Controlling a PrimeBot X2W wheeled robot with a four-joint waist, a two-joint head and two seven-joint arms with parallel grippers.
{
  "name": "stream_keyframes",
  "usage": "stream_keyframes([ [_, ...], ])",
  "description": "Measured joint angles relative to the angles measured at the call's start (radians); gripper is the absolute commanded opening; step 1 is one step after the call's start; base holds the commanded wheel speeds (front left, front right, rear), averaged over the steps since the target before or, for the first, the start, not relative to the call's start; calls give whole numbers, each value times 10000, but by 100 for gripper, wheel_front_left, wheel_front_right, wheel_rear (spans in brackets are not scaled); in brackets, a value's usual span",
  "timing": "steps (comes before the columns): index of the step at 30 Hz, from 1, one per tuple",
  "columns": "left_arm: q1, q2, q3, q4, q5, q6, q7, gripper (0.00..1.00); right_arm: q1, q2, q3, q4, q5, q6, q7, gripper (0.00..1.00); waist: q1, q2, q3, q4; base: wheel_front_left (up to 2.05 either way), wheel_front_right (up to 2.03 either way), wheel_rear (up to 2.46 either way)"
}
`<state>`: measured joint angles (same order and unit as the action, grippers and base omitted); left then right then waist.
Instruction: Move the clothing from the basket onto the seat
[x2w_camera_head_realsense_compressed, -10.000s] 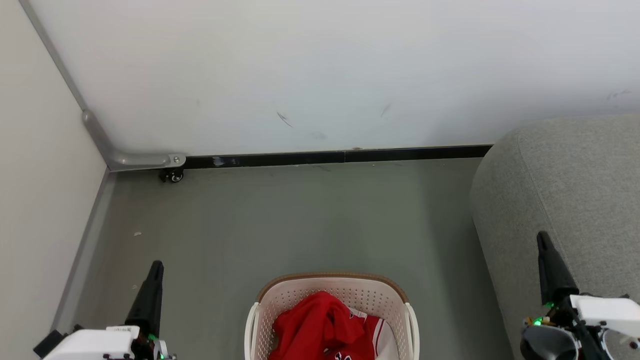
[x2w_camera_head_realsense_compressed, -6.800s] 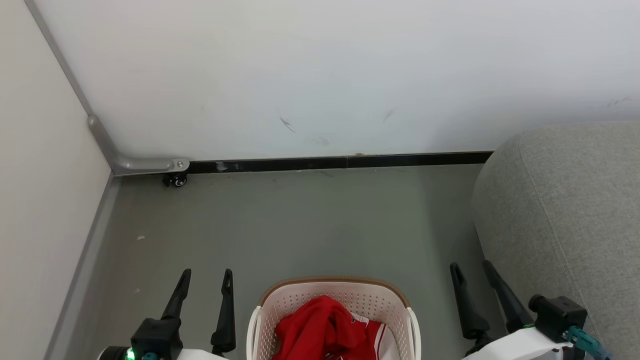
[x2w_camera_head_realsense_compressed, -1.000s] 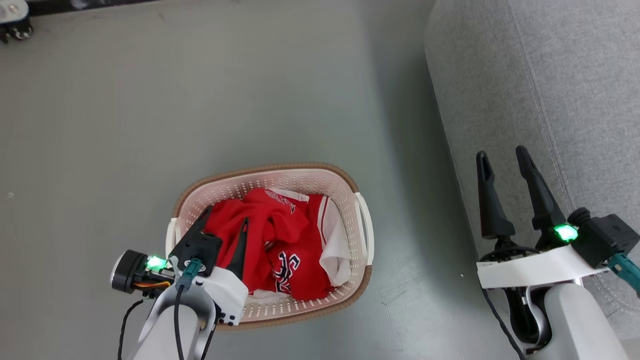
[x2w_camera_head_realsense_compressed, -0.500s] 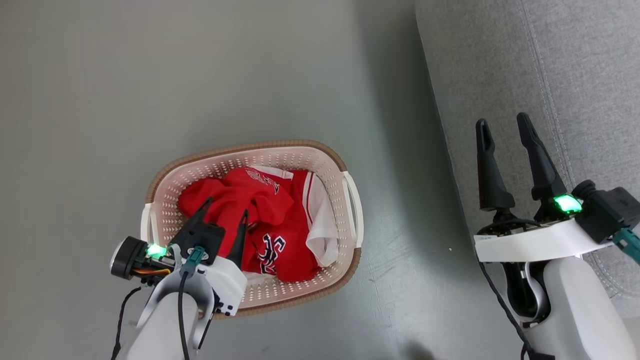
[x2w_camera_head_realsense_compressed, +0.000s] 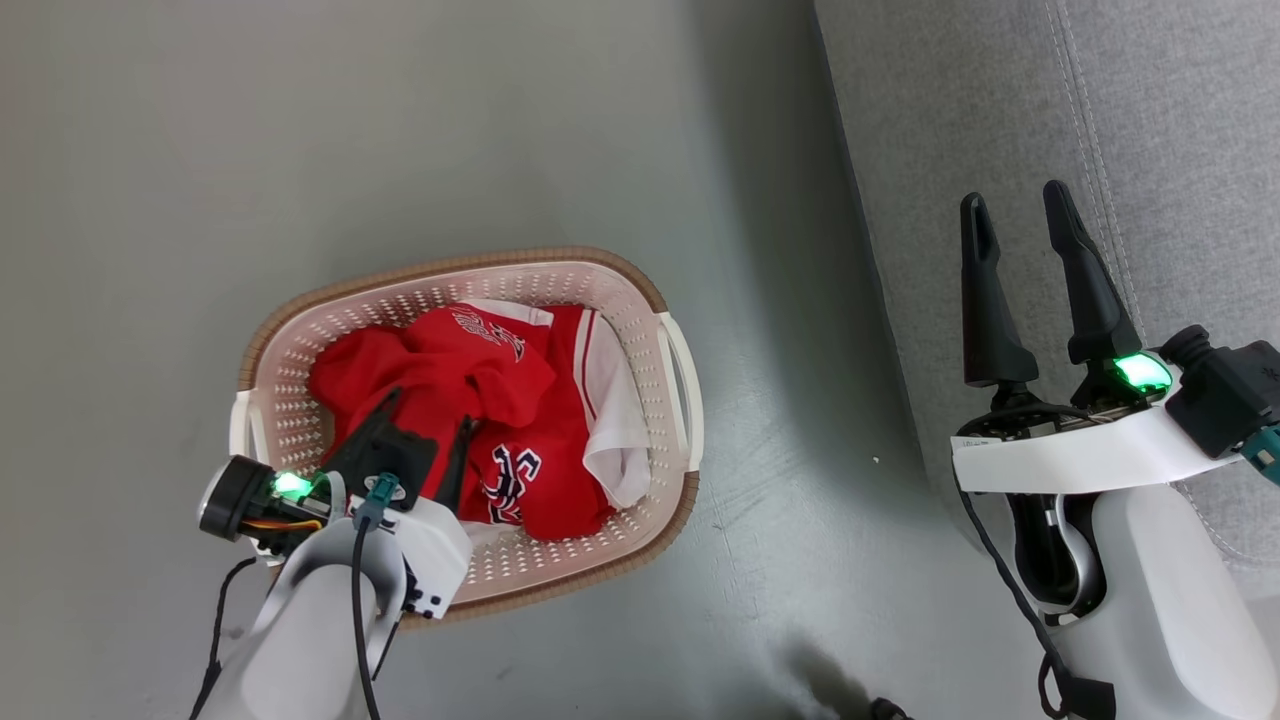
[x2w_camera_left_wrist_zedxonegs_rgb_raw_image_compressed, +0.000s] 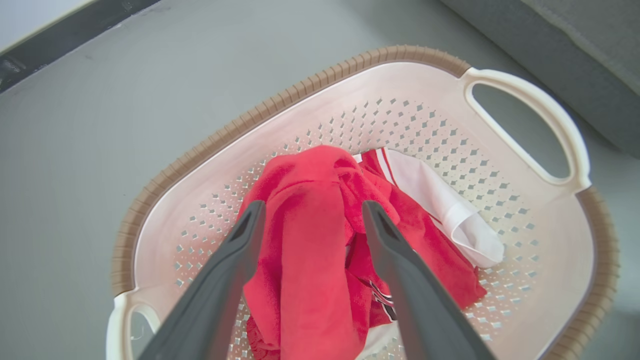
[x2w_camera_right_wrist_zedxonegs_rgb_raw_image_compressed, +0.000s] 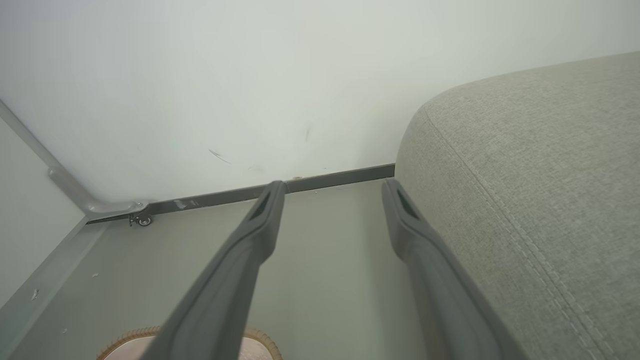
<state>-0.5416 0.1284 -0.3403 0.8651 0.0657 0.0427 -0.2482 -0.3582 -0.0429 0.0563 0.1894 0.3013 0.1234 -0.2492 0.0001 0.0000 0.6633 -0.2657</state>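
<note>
The clothing (x2w_camera_head_realsense_compressed: 470, 400) is lying heaped in the basket (x2w_camera_head_realsense_compressed: 640, 300), so I am holding the left tool (x2w_camera_head_realsense_compressed: 429, 410) spread astride its top fold, the right tool (x2w_camera_head_realsense_compressed: 1013, 198) idling agape at three o'clock by the seat (x2w_camera_head_realsense_compressed: 1000, 100).

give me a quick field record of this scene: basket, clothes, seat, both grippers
basket: on the floor, to the left of the seat
clothing: crumpled red and white pile, all inside the basket
seat: grey, no clothing on the visible part
left gripper: jaws open, straddling a red fold in the basket
right gripper: jaws open, holding nothing, by the seat's edge
task status: nothing on the seat yet
</note>
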Motion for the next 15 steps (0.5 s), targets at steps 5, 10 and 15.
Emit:
stream_keyframes([
  [5,-286,136,63,341,0,12,0,100,-49,0,75,-8,105,0,0,100,0,0,196,-174,0,0,0],
  [10,-552,230,105,621,6,59,2,100,-161,0,167,-13,205,0,0,100,0,0,357,-353,0,0,0],
  [15,-781,276,151,895,73,207,15,100,-170,0,238,-13,359,0,0,100,0,0,465,-530,0,0,0],
])
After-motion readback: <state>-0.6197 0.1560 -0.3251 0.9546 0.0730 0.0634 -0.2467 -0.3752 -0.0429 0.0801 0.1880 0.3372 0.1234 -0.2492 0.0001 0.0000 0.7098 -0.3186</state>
